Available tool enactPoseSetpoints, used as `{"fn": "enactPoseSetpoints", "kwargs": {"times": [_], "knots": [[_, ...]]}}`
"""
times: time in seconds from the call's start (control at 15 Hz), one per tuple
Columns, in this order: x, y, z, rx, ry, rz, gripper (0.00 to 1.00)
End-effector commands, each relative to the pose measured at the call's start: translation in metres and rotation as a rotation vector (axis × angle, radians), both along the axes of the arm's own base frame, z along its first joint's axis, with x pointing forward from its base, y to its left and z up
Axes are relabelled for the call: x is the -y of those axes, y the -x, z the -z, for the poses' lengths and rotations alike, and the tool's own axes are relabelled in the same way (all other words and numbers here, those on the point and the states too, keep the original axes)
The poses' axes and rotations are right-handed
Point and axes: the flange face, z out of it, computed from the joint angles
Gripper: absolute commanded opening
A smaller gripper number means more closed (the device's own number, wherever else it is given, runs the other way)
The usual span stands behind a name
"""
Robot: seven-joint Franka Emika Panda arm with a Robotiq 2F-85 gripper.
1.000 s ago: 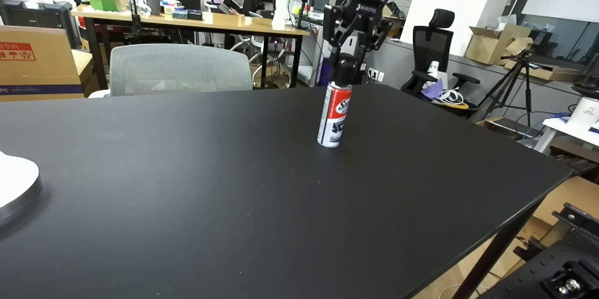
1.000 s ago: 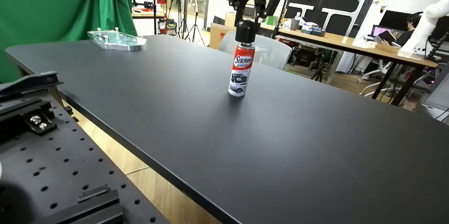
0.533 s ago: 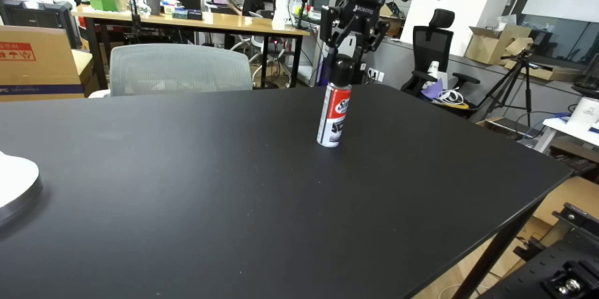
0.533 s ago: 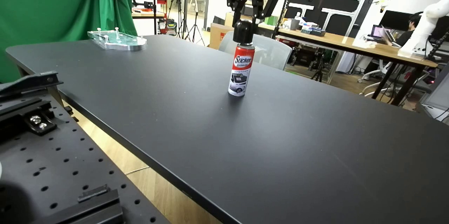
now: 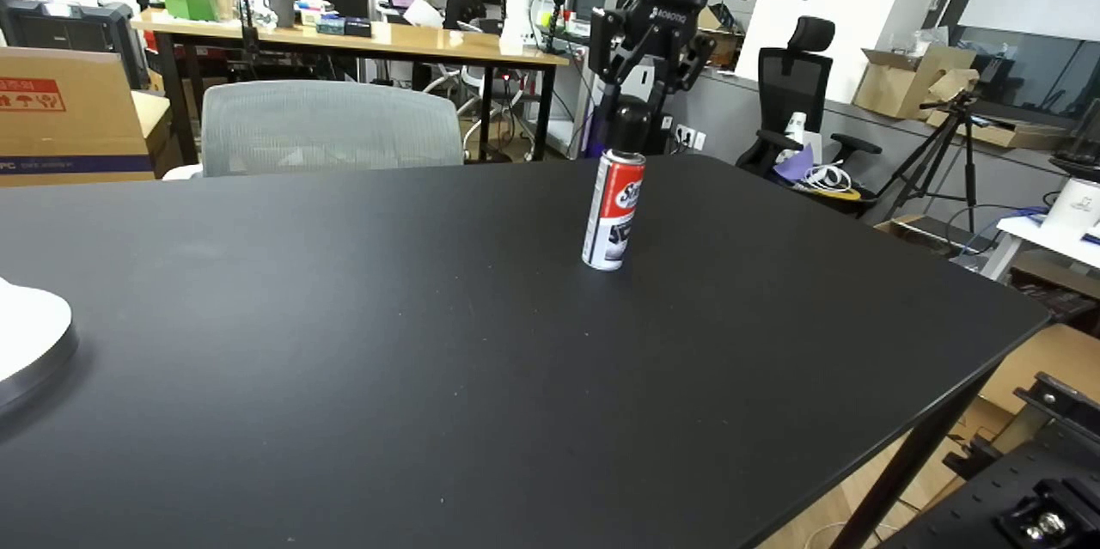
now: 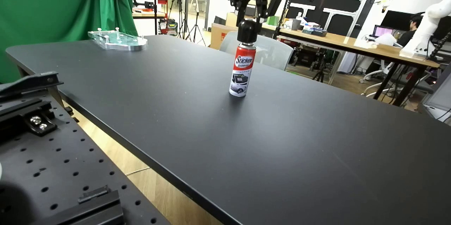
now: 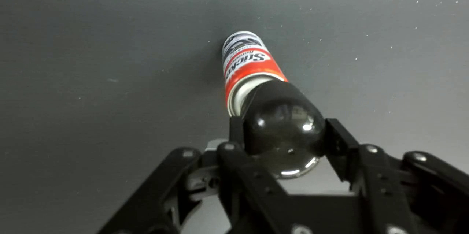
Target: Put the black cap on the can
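Observation:
The can (image 5: 614,210) stands upright on the dark table, its red and white label also showing in an exterior view (image 6: 242,70) and the wrist view (image 7: 249,60). My gripper (image 7: 284,130) is shut on the black cap (image 7: 284,117), one finger on each side. In both exterior views the cap (image 5: 630,128) (image 6: 247,32) is right above the can's top, with a thin strip of whitish top showing below it. In the wrist view more of the whitish rim shows at the cap's left. I cannot tell whether cap and can touch.
The black table (image 5: 387,343) extends around the can. A clear plate with upright pegs (image 6: 118,41) lies at the table's far end. A white rounded object (image 5: 30,334) is at the table's side. A grey mesh chair (image 5: 331,128) stands behind the table.
The gripper with the cap shifted only slightly to one side, staying at about the same height. The can has stayed in place.

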Motion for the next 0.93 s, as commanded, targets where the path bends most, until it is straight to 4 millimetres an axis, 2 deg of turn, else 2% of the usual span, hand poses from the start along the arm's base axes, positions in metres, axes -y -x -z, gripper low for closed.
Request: {"fn": "enactPoseSetpoints", "kwargs": {"times": [0.0,0.87], "knots": [[0.0042,-0.0040,-0.0033,0.008,0.017,0.023,0.32],[0.0071,0.0003,0.0019,-0.024,0.017,0.019,0.32]]}}
